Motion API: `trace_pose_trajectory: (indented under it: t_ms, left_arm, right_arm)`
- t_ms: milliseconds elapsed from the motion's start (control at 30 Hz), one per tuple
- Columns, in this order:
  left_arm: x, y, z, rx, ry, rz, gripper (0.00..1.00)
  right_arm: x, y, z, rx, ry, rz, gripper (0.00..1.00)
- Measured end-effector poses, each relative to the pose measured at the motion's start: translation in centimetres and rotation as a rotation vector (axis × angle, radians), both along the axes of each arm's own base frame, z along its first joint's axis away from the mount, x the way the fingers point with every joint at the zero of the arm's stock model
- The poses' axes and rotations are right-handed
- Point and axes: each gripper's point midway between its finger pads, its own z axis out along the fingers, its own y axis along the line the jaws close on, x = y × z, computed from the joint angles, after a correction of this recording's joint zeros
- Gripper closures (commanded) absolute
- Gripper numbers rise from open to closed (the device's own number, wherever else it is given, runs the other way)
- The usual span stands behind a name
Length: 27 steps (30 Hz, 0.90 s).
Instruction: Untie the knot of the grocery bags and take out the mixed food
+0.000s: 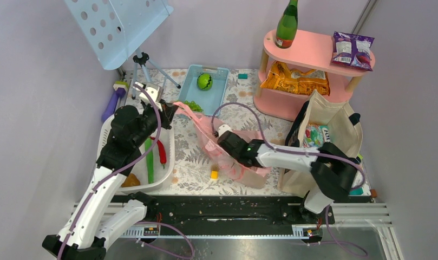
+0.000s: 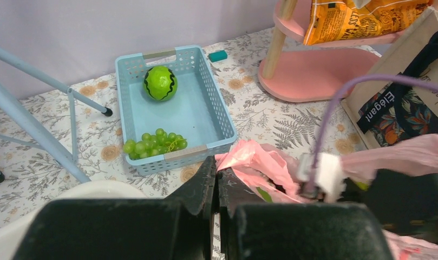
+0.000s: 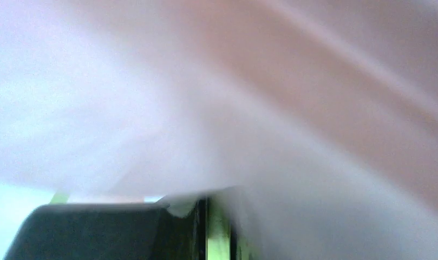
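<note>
The pink plastic bag (image 1: 204,129) lies mid-table, its mouth pulled toward the upper left. My left gripper (image 1: 170,111) is shut on the bag's edge (image 2: 249,160), with black fingers (image 2: 206,181) pressed together. My right gripper (image 3: 216,216) is thrust inside the bag, its fingertips hidden from above by pink film. Its jaws stand nearly together on a thin yellow-green item (image 3: 219,233), whose kind I cannot make out. A green scrap (image 2: 268,194) shows in the bag's mouth. The beige canvas tote (image 1: 341,124) stands upright at right with a multicoloured snack packet (image 1: 315,135) inside.
A white tub (image 1: 169,158) holding green and red vegetables sits at left. A blue basket (image 1: 222,86) with a green melon (image 1: 204,81) and grapes (image 2: 156,142) is behind. The pink shelf (image 1: 308,51) carries a bottle (image 1: 287,24), a purple packet (image 1: 353,50) and orange packets (image 1: 295,81). A yellow block (image 1: 214,174) lies near the bag.
</note>
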Motion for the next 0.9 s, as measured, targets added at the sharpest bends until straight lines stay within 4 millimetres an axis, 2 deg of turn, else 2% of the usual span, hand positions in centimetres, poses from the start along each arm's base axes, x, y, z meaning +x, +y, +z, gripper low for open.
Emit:
trace_pose_trajectory:
  t_ms: [67,233,300,367,533,600,733,900]
  left_arm:
    - [0.1,0.2,0.0,0.003,-0.002,0.010,1.00]
    - [0.4,0.7,0.0,0.011,-0.006,0.040,1.00]
    - [0.5,0.8,0.0,0.016,-0.008,0.050,1.00]
    - [0.6,1.0,-0.1,0.021,-0.009,0.061,1.00]
    - [1.2,1.6,-0.5,0.037,-0.001,0.099,1.00]
    - [1.9,2.1,-1.0,0.050,0.023,0.143,1.00]
    - [3.3,2.6,-2.4,0.073,0.085,0.204,1.00]
    - [3.6,2.6,-3.8,0.090,0.138,0.216,1.00]
  right_arm:
    - [-0.5,-0.1,2.1,0.062,-0.020,0.014,1.00]
    - [-0.2,0.8,9.6,0.267,-0.143,0.033,1.00]
    - [-0.1,0.7,11.8,0.323,-0.186,0.031,1.00]
    - [-0.1,0.4,13.2,0.357,-0.217,0.025,1.00]
    - [-0.6,-0.7,14.8,0.413,-0.259,0.017,1.00]
    - [-0.9,-1.0,16.1,0.447,-0.279,0.019,1.00]
    - [-1.2,-0.8,18.8,0.522,-0.309,0.036,1.00]
    - [-1.6,-0.4,22.5,0.608,-0.341,0.061,1.00]
